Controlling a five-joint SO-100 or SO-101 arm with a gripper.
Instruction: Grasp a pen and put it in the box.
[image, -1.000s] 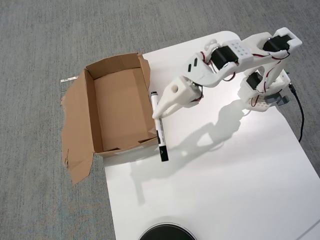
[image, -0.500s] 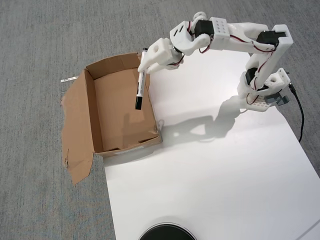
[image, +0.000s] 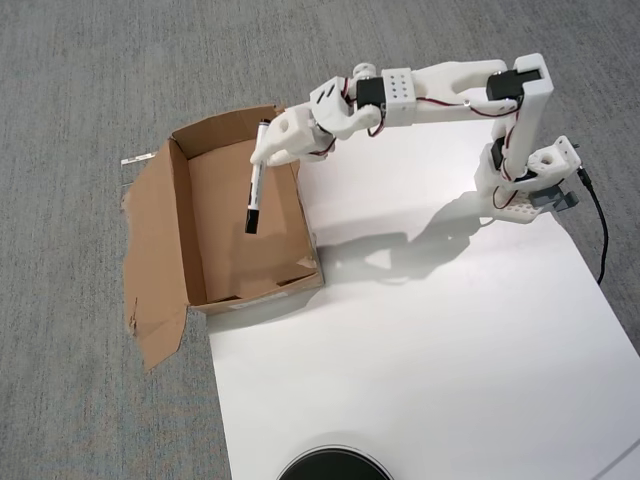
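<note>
**Pen held over the open box**

Overhead view: the box (image: 215, 275) sits on a corner of the white table (image: 430, 340), its left wall running along the table's left edge. Inside, only bare cardboard floor shows, plus the pen's faint shadow; nothing lies in it. A ragged flap (image: 150, 260) sticks out over the grey carpet off the box's left long side.

The pen (image: 254, 184) hangs over the box's interior, near the top right part of it, tilted a little, black end lowest and pointing at the box floor. That end is still clear of the floor.

The gripper (image: 264, 148) has its jaws closed on the pen's upper end, just inside the box's right wall. The white arm (image: 440, 90) reaches left toward the box from its base (image: 525, 190), which stands on the table well right of the box.

A black cable (image: 598, 230) runs down past the base. A dark round object (image: 335, 466) pokes in at the bottom edge, far below the box
</note>
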